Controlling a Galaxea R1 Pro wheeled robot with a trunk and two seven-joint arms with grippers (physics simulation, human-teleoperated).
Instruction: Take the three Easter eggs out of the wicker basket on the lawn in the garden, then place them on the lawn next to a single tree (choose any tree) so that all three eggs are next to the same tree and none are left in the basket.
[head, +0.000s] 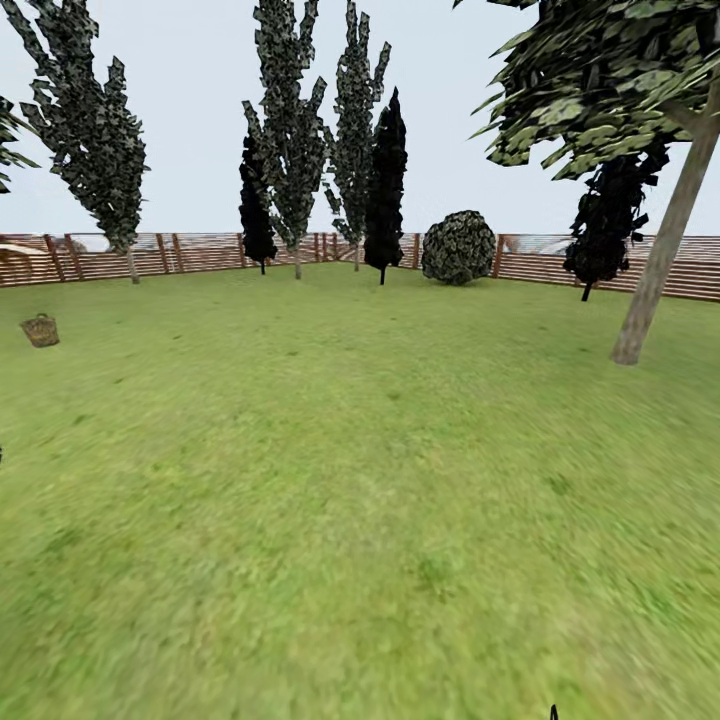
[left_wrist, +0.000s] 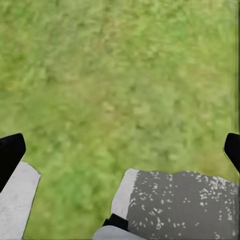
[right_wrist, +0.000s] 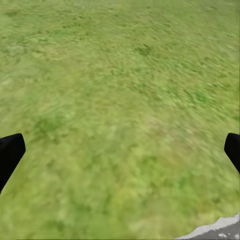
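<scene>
The small brown wicker basket (head: 40, 330) stands on the lawn (head: 360, 480) far off at the left; its contents are too small to make out, and the eggs are hidden from view. A tree (head: 655, 260) with a pale leaning trunk and a broad leafy crown rises at the right. My left gripper (left_wrist: 120, 150) hangs open over bare grass, its black fingertips (left_wrist: 10, 152) at the picture's two sides. My right gripper (right_wrist: 120, 150) is open too, above grass, with nothing between its fingers (right_wrist: 10, 152).
A brown slatted fence (head: 200, 252) closes the garden at the back. In front of it stand narrow columnar trees (head: 290, 120), dark conifers (head: 385, 180) and a round bush (head: 458, 247). Part of my grey speckled base (left_wrist: 180, 205) shows below the left gripper.
</scene>
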